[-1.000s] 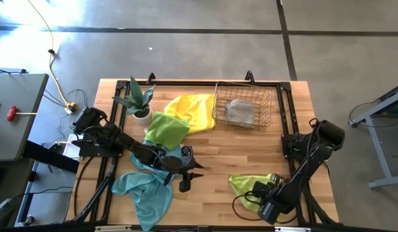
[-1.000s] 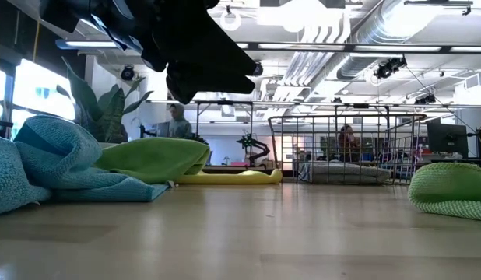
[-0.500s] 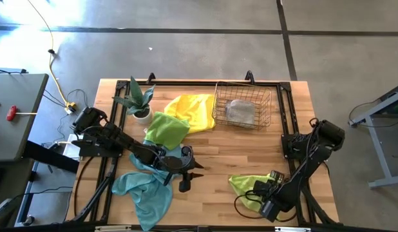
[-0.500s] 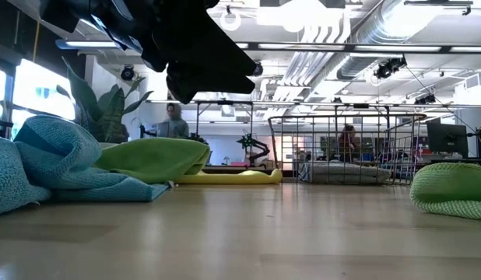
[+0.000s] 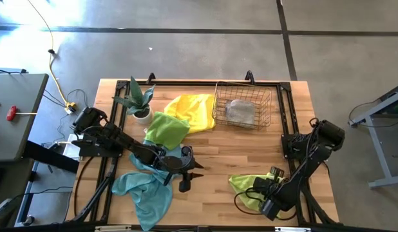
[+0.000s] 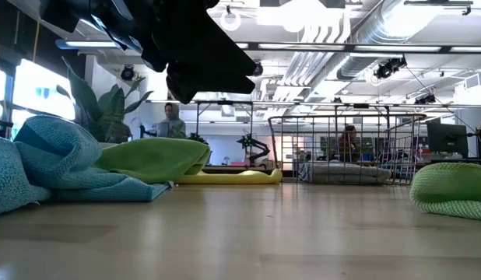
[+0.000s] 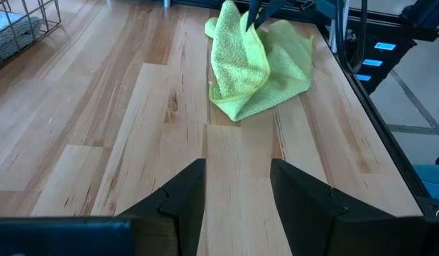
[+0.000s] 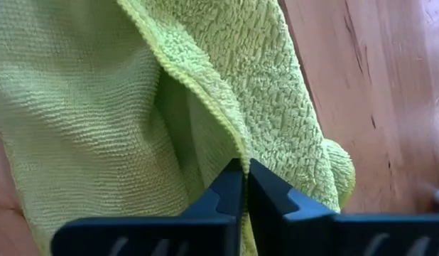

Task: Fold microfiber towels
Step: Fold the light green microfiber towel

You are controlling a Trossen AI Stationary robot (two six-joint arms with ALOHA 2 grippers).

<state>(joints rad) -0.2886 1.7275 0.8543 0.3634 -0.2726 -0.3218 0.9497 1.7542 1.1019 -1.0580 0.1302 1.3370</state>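
A crumpled lime green towel [image 5: 246,183] lies near the table's near right corner, with my right gripper [image 8: 242,171] shut on it. My left gripper [image 7: 237,190] hovers open over the table's middle, beside a teal towel [image 5: 144,189] heaped at the near left. Nothing is between its fingers. A second lime green towel [image 5: 167,129] and a yellow towel [image 5: 189,109] lie bunched farther back. A grey towel [image 5: 241,113] rests in the wire basket [image 5: 218,106]. My right gripper pinches a raised hemmed edge [image 8: 226,135] of the lime green towel between its two fingertips. One layer or several, I cannot tell. The fingers [image 7: 258,11] come down on it from above, at the towel's right side. The rest of the towel lies slack on the table.
A small potted plant [image 5: 140,103] stands at the far left. The wire basket sits at the far right. Bare wood [image 5: 231,151] stretches between the two arms. Beyond the table, the low view shows people in the room [image 6: 174,120].
My right gripper has shifted a little at the near right lime green towel and shut on its raised edge. The towel's hump has moved slightly toward the right. My left arm has kept still.
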